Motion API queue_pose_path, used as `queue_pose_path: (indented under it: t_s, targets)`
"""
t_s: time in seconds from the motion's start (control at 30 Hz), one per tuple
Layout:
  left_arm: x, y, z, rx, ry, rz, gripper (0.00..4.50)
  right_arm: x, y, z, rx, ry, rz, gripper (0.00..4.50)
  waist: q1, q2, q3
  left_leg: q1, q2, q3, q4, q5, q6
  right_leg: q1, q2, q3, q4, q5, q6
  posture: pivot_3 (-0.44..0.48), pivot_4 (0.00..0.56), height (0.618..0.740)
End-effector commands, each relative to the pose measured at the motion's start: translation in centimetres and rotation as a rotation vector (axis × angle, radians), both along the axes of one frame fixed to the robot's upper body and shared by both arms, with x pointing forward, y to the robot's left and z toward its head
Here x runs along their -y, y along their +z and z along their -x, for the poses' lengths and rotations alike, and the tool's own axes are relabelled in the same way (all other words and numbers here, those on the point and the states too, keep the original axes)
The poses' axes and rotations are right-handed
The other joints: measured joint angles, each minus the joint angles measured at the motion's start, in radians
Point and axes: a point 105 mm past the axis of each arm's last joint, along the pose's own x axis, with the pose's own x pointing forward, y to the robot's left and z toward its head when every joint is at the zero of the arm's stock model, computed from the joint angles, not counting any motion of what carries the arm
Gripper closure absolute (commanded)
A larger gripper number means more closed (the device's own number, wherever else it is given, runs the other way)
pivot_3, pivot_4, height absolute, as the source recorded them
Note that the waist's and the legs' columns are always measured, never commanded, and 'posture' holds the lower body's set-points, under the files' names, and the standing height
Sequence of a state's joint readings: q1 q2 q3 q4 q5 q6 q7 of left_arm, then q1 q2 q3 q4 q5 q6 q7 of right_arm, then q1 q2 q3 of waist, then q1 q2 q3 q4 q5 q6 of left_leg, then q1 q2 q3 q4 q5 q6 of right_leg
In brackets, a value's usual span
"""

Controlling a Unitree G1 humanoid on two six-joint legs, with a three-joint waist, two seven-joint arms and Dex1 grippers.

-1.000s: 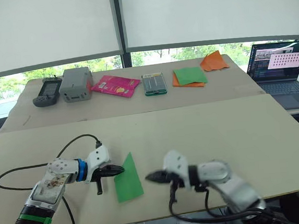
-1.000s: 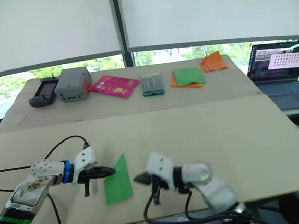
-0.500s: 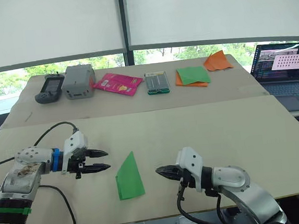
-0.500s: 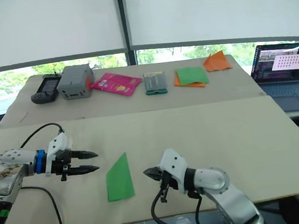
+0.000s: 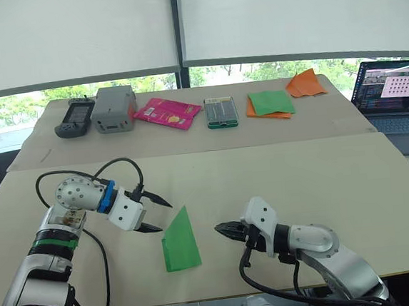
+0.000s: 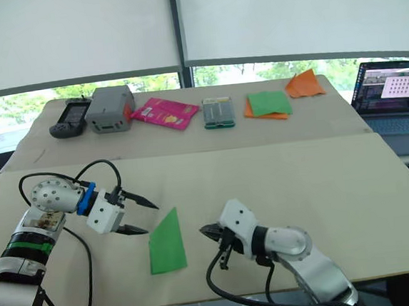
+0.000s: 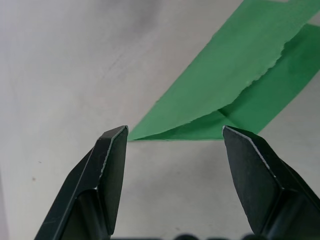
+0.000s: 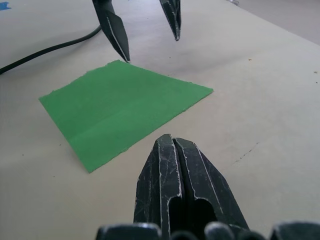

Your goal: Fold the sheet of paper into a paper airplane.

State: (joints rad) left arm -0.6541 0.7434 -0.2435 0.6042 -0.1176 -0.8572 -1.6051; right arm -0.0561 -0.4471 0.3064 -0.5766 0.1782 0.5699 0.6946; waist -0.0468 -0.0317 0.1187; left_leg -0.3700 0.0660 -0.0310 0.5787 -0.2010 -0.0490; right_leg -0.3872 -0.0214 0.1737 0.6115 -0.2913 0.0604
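The sheet of paper [image 5: 180,239] is bright green and folded into a narrow wedge. It lies flat on the near table with its point toward the far side. My left gripper [image 5: 164,216] hovers open just left of the paper's upper edge. In the left wrist view the paper's corner [image 7: 235,75] sits just beyond the two spread fingers [image 7: 107,170], with a folded layer showing on top. My right gripper [image 5: 219,228] is shut, its tip a short way right of the paper and not touching it. The right wrist view shows the paper [image 8: 125,107] ahead of the shut fingertips [image 8: 167,140].
On the far table stand a handheld device [image 5: 74,117], a grey box [image 5: 113,111], a pink packet [image 5: 168,114], a small case [image 5: 220,113], a green sheet on an orange one [image 5: 270,104] and crumpled orange paper [image 5: 306,84]. A laptop [image 5: 397,97] sits at the right. A black cable [image 5: 85,176] loops by my left arm.
The left gripper went from shut at the paper's edge to open, drew back left, then swung in again to the paper's upper left edge. The right gripper stayed shut. The camera shifted slightly.
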Motion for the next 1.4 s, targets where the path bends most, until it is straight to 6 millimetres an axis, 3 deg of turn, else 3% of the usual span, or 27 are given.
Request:
queue_pose_path:
  t_s: [0.03,0.3,0.57,0.7,0.83,1.1,1.13,1.2,1.33,1.4]
  targets:
    - [0.3,-0.2,0.2,-0.005,-0.039,-0.015,1.91,-0.2,1.0,0.1,0.042,0.003,-0.024,4.5,-0.001,0.0,0.0,0.0,0.0,0.0,0.002,0.0,0.0,0.0,0.0,0.0,0.0,0.0,0.0,0.0,0.15,0.74]
    - [0.4,-1.3,0.5,-0.028,-0.066,-0.046,4.47,-0.2,1.0,0.1,0.044,-0.004,-0.023,4.5,0.0,0.0,0.0,-0.002,0.0,0.0,0.005,0.0,0.0,0.0,0.0,0.0,0.001,0.001,0.001,0.0,0.15,0.74]
    - [0.2,-1.6,0.3,-0.025,0.022,-0.016,4.47,-0.1,1.2,-0.2,0.05,-0.018,-0.028,4.5,0.0,0.001,0.0,-0.002,0.0,0.0,0.006,0.0,0.001,0.001,0.0,0.0,0.002,0.001,0.002,0.0,0.15,0.74]
    - [-0.7,-0.6,-0.5,-0.077,0.272,0.073,4.47,0.5,2.4,-0.6,0.087,-0.05,-0.046,4.5,-0.002,0.001,0.0,-0.003,0.001,0.0,0.008,0.0,0.001,0.001,0.0,0.0,0.003,0.002,0.003,0.0,0.15,0.74]
    - [-0.7,-0.3,0.8,-0.164,0.471,0.144,4.47,1.3,3.3,-1.2,0.12,-0.096,-0.053,4.5,-0.01,0.004,0.0,-0.002,0.001,0.0,0.008,0.0,0.001,0.001,0.0,0.0,0.003,0.002,0.003,0.0,0.15,0.74]
    - [0.3,-1.7,2.4,-0.172,0.614,0.137,4.47,1.0,3.0,-1.3,0.117,-0.081,-0.03,4.5,-0.011,0.005,0.001,-0.002,0.001,0.0,0.008,0.0,0.001,0.0,0.0,0.0,0.002,0.001,0.002,0.0,0.15,0.74]
    - [0.4,-2.0,2.4,-0.168,0.618,0.135,4.21,0.9,2.8,-1.4,0.121,-0.075,-0.019,4.5,-0.012,0.005,0.001,-0.002,0.001,0.0,0.008,0.0,0.001,0.0,0.0,0.0,0.001,0.001,0.002,0.0,0.15,0.74]
    - [0.4,-2.2,2.7,-0.193,0.616,0.134,3.67,0.8,2.8,-1.5,0.125,-0.071,-0.022,3.88,-0.016,0.005,0.001,-0.002,0.001,0.0,0.008,0.0,0.001,0.0,0.0,0.0,0.001,0.001,0.002,0.0,0.15,0.74]
    - [-0.5,-0.6,2.5,-0.259,0.632,0.187,2.29,0.3,2.8,-0.8,0.088,-0.006,-0.05,2.52,-0.017,0.005,0.001,-0.002,0.001,0.0,0.008,0.0,0.001,-0.001,0.0,0.0,0.001,0.001,0.002,0.0,0.15,0.74]
    - [-1.3,1.3,2.5,-0.349,0.637,0.245,1.62,-0.2,2.6,-0.6,0.098,0.024,-0.036,1.84,-0.019,0.004,0.002,-0.002,0.001,0.0,0.008,0.0,0.001,-0.001,0.0,0.0,0.001,0.001,0.002,0.0,0.15,0.74]
